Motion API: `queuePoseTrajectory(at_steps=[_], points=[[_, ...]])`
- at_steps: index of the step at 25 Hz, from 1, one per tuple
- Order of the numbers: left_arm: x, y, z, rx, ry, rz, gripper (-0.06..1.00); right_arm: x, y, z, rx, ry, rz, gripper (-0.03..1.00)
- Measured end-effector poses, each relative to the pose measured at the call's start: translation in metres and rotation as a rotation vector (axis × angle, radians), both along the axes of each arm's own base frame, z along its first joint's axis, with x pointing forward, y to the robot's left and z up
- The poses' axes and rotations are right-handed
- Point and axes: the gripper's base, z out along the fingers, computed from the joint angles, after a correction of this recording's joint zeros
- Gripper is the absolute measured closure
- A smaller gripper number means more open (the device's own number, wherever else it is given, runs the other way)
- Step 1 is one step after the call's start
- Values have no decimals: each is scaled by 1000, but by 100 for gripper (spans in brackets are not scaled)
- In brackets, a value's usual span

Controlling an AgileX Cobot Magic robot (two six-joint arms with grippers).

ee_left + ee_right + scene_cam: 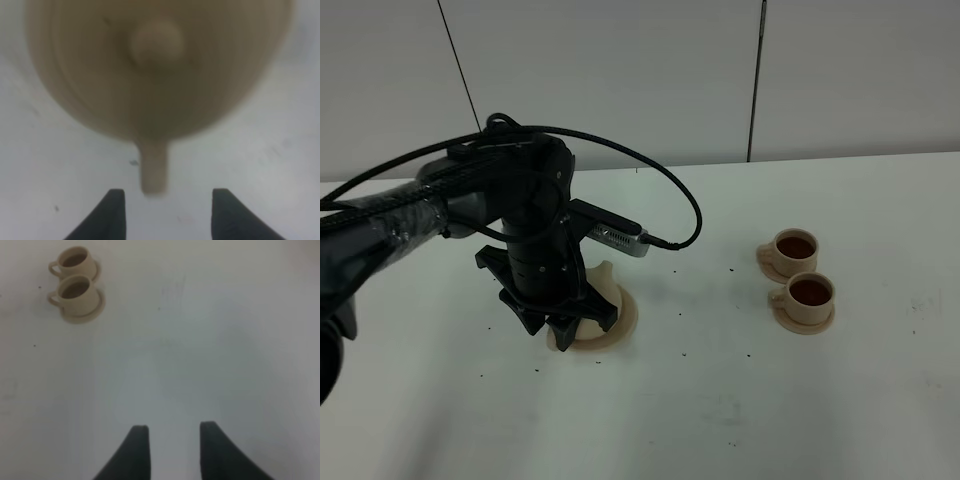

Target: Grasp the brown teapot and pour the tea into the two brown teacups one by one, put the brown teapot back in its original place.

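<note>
No readable text, labels, brands, numbers or signs anywhere in three views.

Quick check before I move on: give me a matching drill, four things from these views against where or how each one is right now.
Things:
1. teapot
2. two teacups
3. left pincer
4. right pincer

States:
A. open over bare white table, nothing between the fingers
B. filled with dark tea, each on its own small saucer
C. open, fingers on either side of the teapot handle, not touching it
D. sitting on the large saucer under the left arm

Pairs: 1-D, 2-B, 3-C, 4-A
</note>
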Motion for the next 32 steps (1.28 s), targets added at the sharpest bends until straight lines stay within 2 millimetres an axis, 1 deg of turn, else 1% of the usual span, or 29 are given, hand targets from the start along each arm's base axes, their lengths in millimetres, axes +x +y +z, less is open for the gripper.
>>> queuePoseTrajectory(at_steps=[4,7,9,13,18,23,25,28,30,32], points=[[-5,1,25,-30,-33,-17,48,0,0,0,0,0,0,73],[-4,13,42,-42,-74,19,48,0,0,0,0,0,0,73],[0,28,52,-47,-102,62,48,0,0,0,0,0,0,73],[9,67,65,-48,-137,169,48,0,0,0,0,0,0,73],[18,127,74,-44,-161,320,48,0,0,0,0,0,0,73],[18,183,81,-35,-184,459,48,0,0,0,0,0,0,73],[17,200,83,-31,-190,501,48,0,0,0,0,0,0,73],[13,216,89,-29,-204,543,48,0,0,0,0,0,0,73],[7,219,89,-20,-195,546,48,0,0,0,0,0,0,73],[-4,219,88,-6,-178,538,48,0,0,0,0,0,0,73]])
